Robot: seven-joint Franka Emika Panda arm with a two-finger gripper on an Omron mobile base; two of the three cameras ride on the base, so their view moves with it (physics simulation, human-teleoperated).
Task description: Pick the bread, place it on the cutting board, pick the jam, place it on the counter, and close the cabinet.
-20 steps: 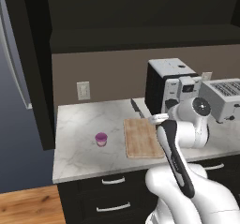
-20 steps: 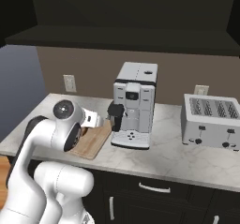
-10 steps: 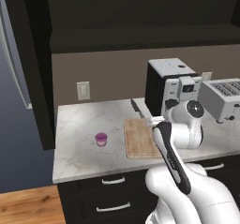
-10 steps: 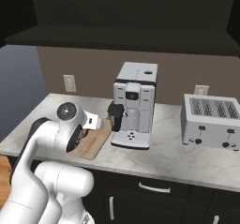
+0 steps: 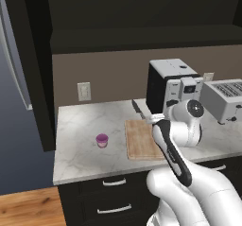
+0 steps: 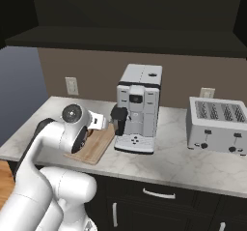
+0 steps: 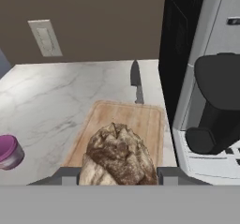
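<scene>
A: Where is the bread (image 7: 119, 155)?
B: Clamped in the gripper (image 7: 117, 175), over the cutting board (image 7: 143, 120).
A: And the jam (image 5: 101, 140)?
B: It stands on the counter (image 5: 80, 140), left of the board. A knife (image 7: 136, 82) lies behind the board, beside the coffee machine (image 6: 137, 109).

In front of me is the counter (image 5: 80, 149), a white-grey marble slab. On it lie the cutting board (image 5: 139, 140), and left of the board, a little apart, the jam (image 5: 101, 140). A knife (image 7: 136, 81) lies behind the board. To the right stand the coffee machine (image 6: 139, 109) and the toaster (image 6: 218, 125).
</scene>
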